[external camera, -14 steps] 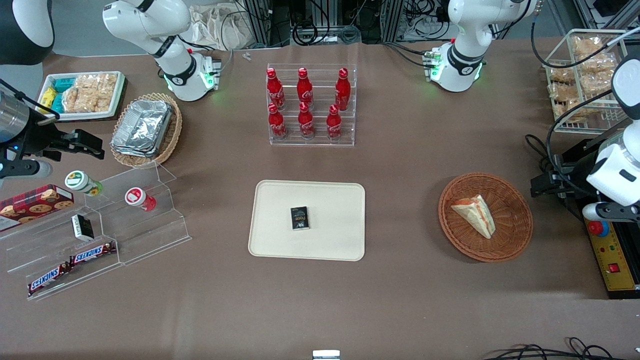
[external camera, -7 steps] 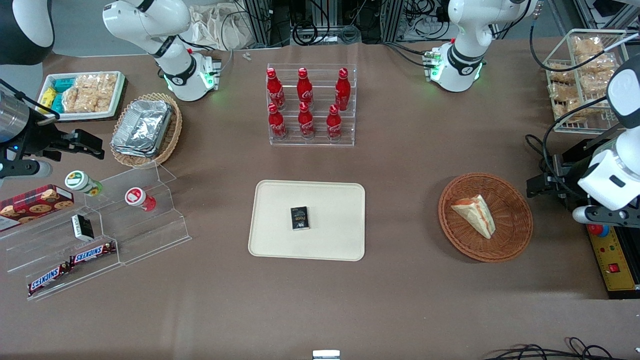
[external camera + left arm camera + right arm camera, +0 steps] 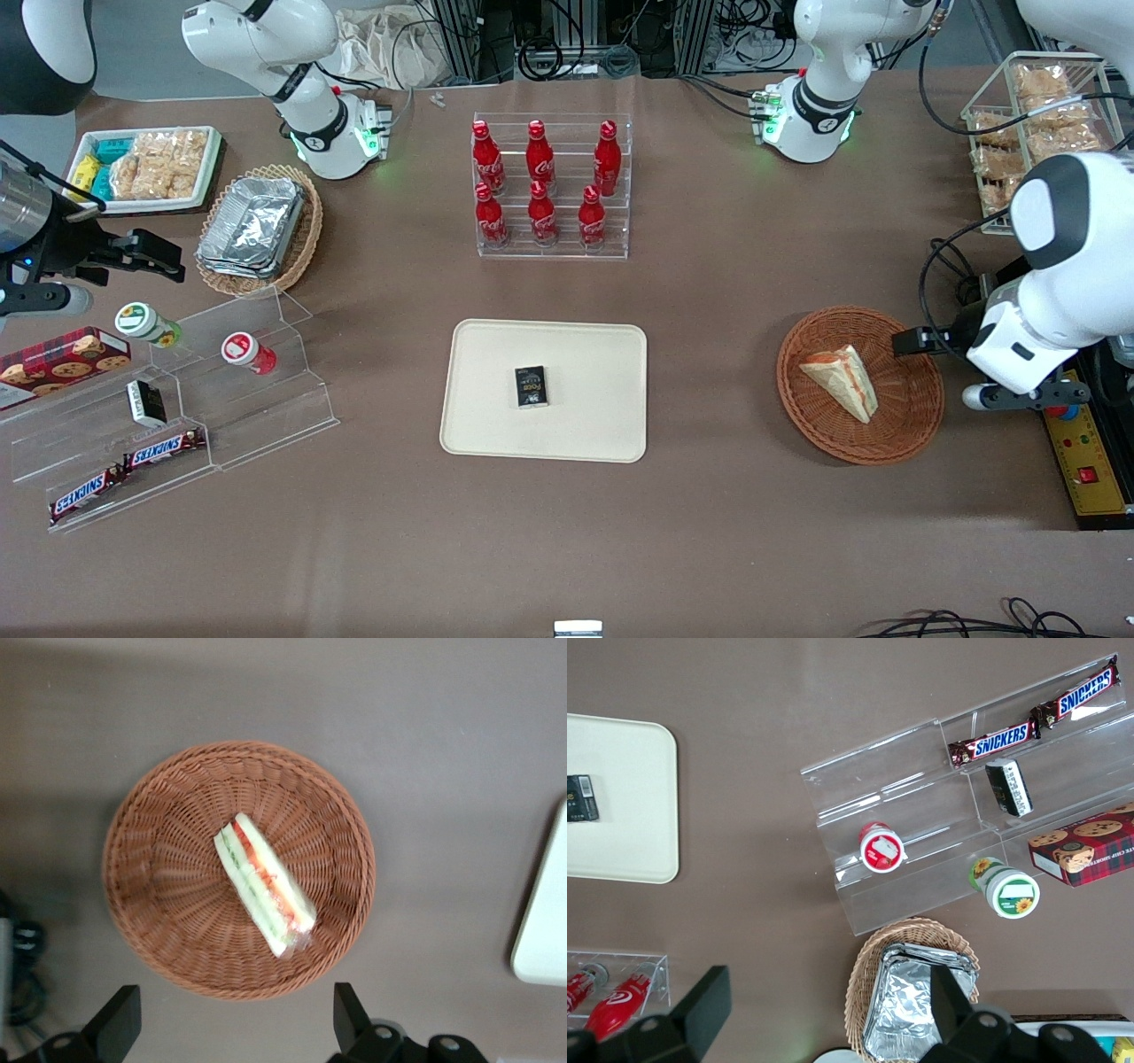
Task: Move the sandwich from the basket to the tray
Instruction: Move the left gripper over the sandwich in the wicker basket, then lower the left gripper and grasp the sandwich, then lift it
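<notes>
The sandwich is a wrapped white wedge with orange and green filling; it lies in the round reddish-brown basket. It also shows in the left wrist view, lying on the basket's weave. My left gripper hovers above the basket's rim on the working arm's side, apart from the sandwich. It is open and empty, with its fingers spread wide. The cream tray lies at the table's middle, toward the parked arm from the basket; its edge shows in the wrist view.
A small black box lies on the tray. A clear rack of red bottles stands farther from the camera than the tray. A wire rack of bagged snacks and a control box sit at the working arm's end.
My left arm has swung in from the table's end toward the basket; the gripper now reaches over the basket's rim. The sandwich and basket have not moved.
</notes>
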Robot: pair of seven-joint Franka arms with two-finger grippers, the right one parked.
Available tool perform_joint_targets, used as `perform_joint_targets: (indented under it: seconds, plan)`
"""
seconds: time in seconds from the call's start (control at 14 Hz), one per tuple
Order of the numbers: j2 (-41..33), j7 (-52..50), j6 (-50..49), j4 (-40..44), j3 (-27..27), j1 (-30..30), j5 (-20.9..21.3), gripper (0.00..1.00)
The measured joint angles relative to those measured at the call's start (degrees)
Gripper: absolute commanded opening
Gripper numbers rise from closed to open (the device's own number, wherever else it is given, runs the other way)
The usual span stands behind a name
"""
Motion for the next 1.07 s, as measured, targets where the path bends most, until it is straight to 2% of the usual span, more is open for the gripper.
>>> perform_joint_targets:
  seconds: [0.43, 0.71, 1.07]
  plan:
    - [1.3, -13.9, 16.8, -12.1, 0.0, 0.0, -0.8, 0.98]
    - [5.1, -21.8, 25.1, -14.2, -0.1, 0.0, -0.9, 0.98]
    - [7.9, -24.1, 28.1, -14.7, -0.1, 0.0, -2.2, 0.98]
